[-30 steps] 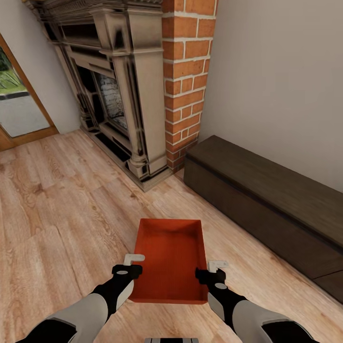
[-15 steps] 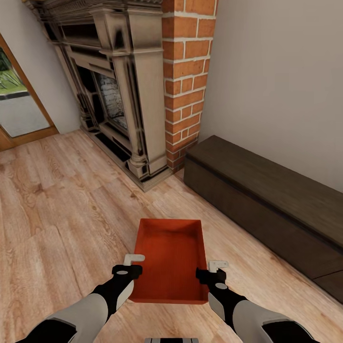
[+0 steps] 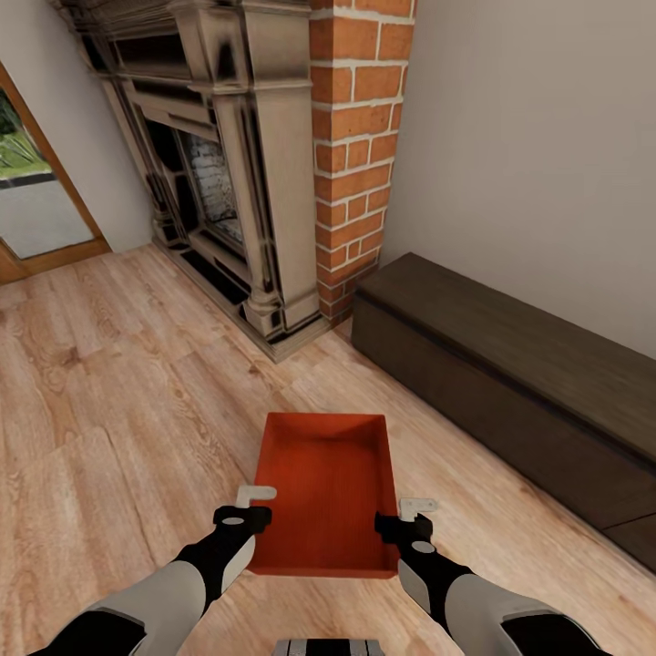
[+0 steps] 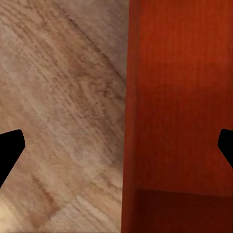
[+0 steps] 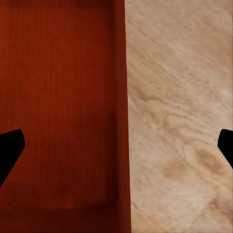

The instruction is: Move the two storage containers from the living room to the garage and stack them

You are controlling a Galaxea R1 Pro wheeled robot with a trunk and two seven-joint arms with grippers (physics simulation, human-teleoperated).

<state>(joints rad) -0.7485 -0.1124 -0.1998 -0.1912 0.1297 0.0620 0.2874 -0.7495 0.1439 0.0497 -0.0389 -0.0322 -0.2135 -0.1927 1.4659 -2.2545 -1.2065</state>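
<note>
One orange-red storage container point(image 3: 323, 492) sits on the wood-plank floor point(image 3: 109, 410), a spread left claw point(image 3: 257, 499) and right claw point(image 3: 412, 507) straddling its side rims; fireplace point(image 3: 228, 173) and dark bench point(image 3: 510, 383) bound open flooring. The view has shifted slightly since earlier.

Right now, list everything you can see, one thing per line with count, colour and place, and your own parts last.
storage container: one, orange-red, between both grippers, over the wood floor
wood floor: one, light planks, underfoot
fireplace: one, dark and pale surround, ahead left
brick column: one, red, beside the fireplace
low bench: one, dark brown, along the right wall
glass door: one, wood-framed, far left
left gripper: one, black fingers, straddling the container's left wall, open
right gripper: one, black fingers, straddling its right wall, open
</note>
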